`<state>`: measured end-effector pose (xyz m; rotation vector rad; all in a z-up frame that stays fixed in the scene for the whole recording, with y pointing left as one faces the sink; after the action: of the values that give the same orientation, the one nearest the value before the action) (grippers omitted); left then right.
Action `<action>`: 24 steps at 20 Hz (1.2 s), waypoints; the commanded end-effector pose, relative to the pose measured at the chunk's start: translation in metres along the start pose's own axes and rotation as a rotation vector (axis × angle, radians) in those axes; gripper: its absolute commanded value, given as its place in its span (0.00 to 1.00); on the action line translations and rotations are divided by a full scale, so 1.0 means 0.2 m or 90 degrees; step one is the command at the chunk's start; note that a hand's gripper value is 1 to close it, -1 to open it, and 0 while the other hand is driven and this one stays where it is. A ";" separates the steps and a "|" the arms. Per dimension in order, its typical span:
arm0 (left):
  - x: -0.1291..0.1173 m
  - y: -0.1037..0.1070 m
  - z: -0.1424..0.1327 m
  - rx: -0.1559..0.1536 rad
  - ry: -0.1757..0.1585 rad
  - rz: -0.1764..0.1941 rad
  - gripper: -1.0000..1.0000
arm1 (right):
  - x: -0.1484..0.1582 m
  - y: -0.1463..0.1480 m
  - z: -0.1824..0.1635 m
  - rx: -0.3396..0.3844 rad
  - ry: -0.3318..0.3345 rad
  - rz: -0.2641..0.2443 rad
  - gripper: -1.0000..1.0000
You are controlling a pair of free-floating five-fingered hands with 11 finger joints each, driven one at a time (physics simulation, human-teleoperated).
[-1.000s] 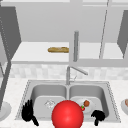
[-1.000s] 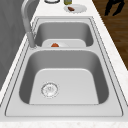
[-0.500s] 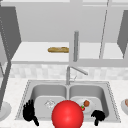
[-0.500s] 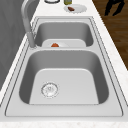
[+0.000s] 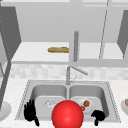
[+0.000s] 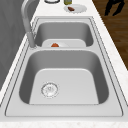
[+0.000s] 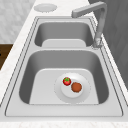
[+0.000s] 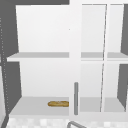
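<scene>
Front view shows you the left hand (image 5: 30, 112) spread at the sink's (image 5: 25, 93) 7 o'clock, right hand (image 5: 98, 116) clenched at 5, holding nothing, near the plate (image 5: 90, 106)

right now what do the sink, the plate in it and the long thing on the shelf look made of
Sink: brushed steel by its look, grey with a dull sheen. Plate in the right basin: white and smooth, perhaps ceramic or plastic. Long thing on the shelf: golden-brown and matte, likely a bread loaf.
</scene>
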<state>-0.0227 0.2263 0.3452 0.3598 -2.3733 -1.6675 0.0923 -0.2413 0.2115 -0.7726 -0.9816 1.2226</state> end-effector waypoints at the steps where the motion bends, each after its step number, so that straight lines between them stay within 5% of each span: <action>1: 0.00 -0.01 -0.02 -0.083 0.002 -0.003 0.00 | 0.00 0.00 0.00 0.000 0.000 0.000 0.50; 23: 0.01 -0.06 -0.10 -0.159 0.006 -0.015 0.00 | 0.00 0.00 0.00 0.000 0.000 0.000 0.50; 24: 0.02 -0.06 -0.14 -0.145 0.006 -0.015 0.00 | 0.00 0.00 0.00 0.000 0.000 0.000 0.50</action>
<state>-0.0180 0.2070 0.3426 0.3852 -2.2604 -1.8123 0.0923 -0.2413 0.2115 -0.7726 -0.9816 1.2226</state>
